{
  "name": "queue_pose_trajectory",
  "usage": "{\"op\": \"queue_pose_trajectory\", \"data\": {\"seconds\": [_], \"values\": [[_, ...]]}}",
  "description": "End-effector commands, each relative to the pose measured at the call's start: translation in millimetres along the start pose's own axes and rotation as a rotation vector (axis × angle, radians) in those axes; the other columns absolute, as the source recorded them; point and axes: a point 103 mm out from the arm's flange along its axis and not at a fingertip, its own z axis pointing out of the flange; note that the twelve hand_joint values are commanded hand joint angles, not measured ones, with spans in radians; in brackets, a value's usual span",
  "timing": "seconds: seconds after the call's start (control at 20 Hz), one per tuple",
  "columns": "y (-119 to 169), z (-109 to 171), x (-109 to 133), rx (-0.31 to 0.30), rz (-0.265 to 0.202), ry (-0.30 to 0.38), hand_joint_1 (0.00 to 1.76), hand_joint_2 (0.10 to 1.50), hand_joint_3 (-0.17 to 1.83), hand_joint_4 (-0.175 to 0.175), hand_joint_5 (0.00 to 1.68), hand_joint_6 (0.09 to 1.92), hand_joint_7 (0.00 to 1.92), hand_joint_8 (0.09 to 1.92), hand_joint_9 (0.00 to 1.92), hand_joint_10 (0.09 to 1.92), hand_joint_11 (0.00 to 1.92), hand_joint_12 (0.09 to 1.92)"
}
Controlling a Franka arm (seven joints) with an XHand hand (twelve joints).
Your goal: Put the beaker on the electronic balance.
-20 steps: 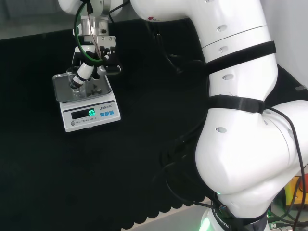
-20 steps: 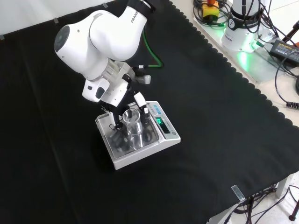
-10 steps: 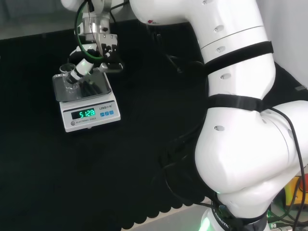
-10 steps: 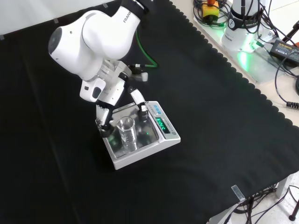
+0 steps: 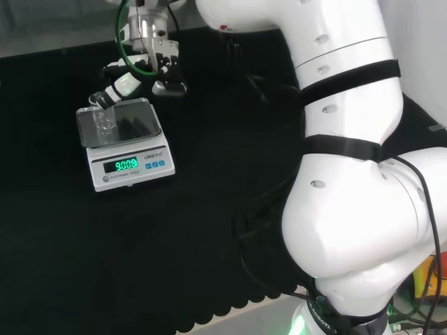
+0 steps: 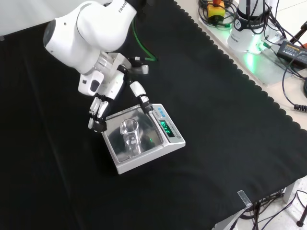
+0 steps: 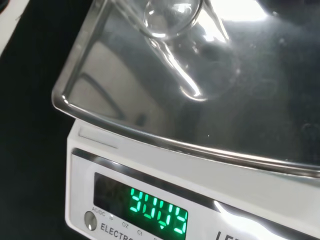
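**Beaker released on the balance; hand drawing clear**

The beaker (image 6: 129, 135) stands upright on the steel pan of the electronic balance (image 6: 156, 146), toward the pan's middle in the front view, and nothing touches it. In the head view the beaker (image 5: 103, 123) sits at the left part of the pan, glass barely readable against the metal.

A second ago the hand was down over the pan with its fingers on either side of the glass. Half a second ago it had lifted partway, the fingers already parted from the beaker. Now the hand (image 6: 106, 89) hangs above and beyond the pan's far edge in the front view, fingers straight and spread, holding nothing. One set of fingertips (image 6: 97, 120) points down just outside the pan's left corner; another finger reaches toward the display side.

The wrist view looks down on the pan rim (image 7: 115, 122) with the beaker's round mouth (image 7: 170, 17) close by. The green display (image 5: 126, 165) is lit, and its reading has changed across the three moments.

Judgement: the placement looks done, with the beaker standing free on the pan. What remains is only for the hand to back away without clipping the glass.
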Motion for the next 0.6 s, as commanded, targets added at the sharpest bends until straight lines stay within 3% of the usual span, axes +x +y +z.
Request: {"op": "queue_pose_trajectory", "data": {"seconds": [0.05,0.2,0.3,0.4,0.6], "values": [[-59,-36,-17,-0.116,-0.072,0.104,0.47,0.64,0.08,-0.094,0.00,0.09,0.00,0.09,0.00,0.11,0.00,1.33],[-98,-54,-35,-0.214,-0.183,0.221,0.48,0.67,0.05,-0.105,0.03,0.09,0.08,0.09,0.00,0.35,0.00,1.39],[-125,-67,-47,-0.263,-0.248,0.285,0.49,0.69,0.03,-0.114,0.09,0.09,0.08,0.35,0.00,0.57,0.00,1.43],[-149,-81,-59,-0.273,-0.302,0.316,0.50,0.70,0.02,-0.119,0.14,0.09,0.04,0.64,0.00,0.73,0.00,1.48],[-193,-106,-86,-0.290,-0.380,0.410,0.53,0.72,0.02,-0.122,0.20,0.09,0.04,0.83,0.00,0.90,0.00,1.54]]}}
